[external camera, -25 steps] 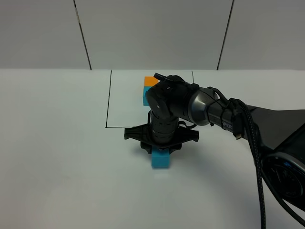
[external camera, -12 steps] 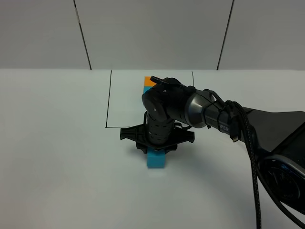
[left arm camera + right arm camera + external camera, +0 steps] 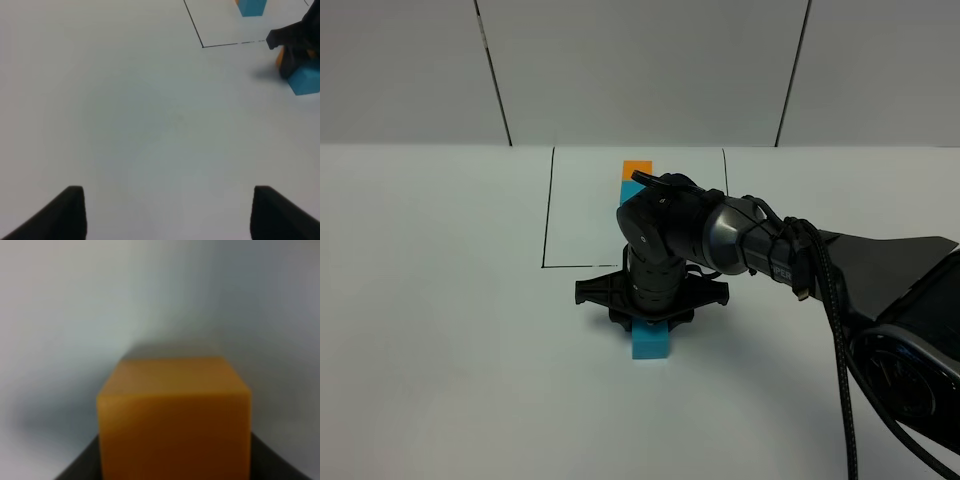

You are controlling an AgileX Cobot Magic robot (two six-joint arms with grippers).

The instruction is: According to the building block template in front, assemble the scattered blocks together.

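**Orange cube held beside its cyan partner, a nudge away from trouble**

Your right pincer (image 3: 650,318) is clenched on the orange block (image 3: 173,416), which fills the right wrist view between the two dark jaws. From the high camera the orange block is hidden under the wrist, but the cyan block (image 3: 651,340) is joined to it and moves along with it. The left wrist view shows a sliver of orange tight against the pincer with the cyan cube just beside it. Both sit on the bench (image 3: 440,300) near its middle, just outside the near line of the black outline (image 3: 547,210).

Inside that outline, toward the bench's far edge, stands the building block template (image 3: 636,178), orange behind cyan, partly masked by the arm.

Your left pincer (image 3: 165,210) hangs released over bare bench, well apart from everything, holding nothing.

The risks, as a judgement: push the orange block down at a slant and the cyan one, joined to it, will likely slide or twist along with it. Open the jaws while they crowd the cyan cube and a finger may knock the pair askew. With the join hidden from above, a gap or offset could go unnoticed. Match the template's colour order before letting go.
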